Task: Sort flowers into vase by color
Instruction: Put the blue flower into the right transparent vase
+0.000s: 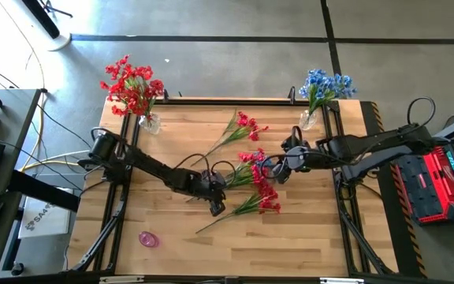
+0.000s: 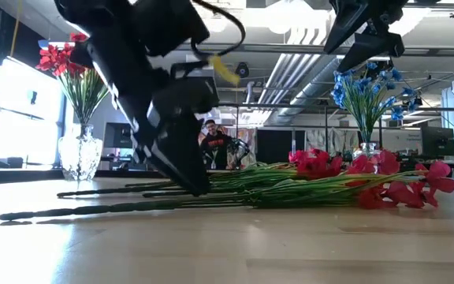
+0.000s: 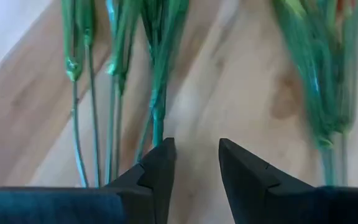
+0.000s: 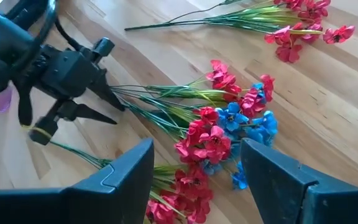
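Loose sprays lie flat on the table: a mixed heap of red and blue blooms [image 1: 254,167] [image 4: 229,121], a red spray [image 1: 243,126] toward the far edge, and another red spray [image 1: 254,205] nearer. My left gripper [image 1: 215,207] [image 3: 194,158] is open and low at the table, at the stem ends [image 2: 132,207] of the heap. My right gripper [image 1: 277,170] [image 4: 194,168] is open and hovers high above the heap's blooms. A glass vase of red flowers [image 1: 136,95] and one of blue flowers [image 1: 321,88] stand at the far edge. My left gripper comes slanting down from the table's left. One fingertip [image 3: 161,152] stands right at the end of a green stem [image 3: 158,121]. Whether it touches the stem I cannot tell. The other finger stands over bare wood.
A small pink thing [image 1: 148,239] lies near the table's near left corner. Black rails run along the table's far edge [image 1: 235,99] and sides. A person [image 2: 215,146] stands far back in the room. Bare wood shows along the near edge.
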Robot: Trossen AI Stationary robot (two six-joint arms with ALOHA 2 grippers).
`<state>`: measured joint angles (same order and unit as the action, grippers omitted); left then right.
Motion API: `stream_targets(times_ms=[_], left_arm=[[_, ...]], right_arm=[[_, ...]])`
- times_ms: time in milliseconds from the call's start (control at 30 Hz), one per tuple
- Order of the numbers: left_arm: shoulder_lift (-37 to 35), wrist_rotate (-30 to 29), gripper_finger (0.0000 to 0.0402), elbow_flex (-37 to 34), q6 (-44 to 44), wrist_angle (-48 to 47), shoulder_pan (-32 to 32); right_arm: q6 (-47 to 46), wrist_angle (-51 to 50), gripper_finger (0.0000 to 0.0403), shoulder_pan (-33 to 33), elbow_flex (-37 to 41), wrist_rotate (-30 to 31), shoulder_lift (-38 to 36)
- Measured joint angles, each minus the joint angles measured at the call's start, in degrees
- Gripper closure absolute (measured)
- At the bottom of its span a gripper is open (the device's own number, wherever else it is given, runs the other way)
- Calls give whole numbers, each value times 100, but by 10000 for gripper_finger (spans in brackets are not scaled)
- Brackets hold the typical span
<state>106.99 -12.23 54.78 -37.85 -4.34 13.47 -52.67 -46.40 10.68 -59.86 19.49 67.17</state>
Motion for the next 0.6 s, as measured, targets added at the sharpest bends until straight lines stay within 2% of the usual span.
stream_targets(times_ms=[200, 400, 600], left_arm=[[-12, -409, 288, 1, 61, -22, 1], [-89, -709, 288, 182, 663, -113, 0], [-35, -609, 288, 231, 1345, -232, -196]], right_arm=[[-28, -121, 176, 0, 0, -70, 3], [-1, -270, 176, -17, 0, -69, 1], [5, -307, 176, -17, 0, -38, 1]])
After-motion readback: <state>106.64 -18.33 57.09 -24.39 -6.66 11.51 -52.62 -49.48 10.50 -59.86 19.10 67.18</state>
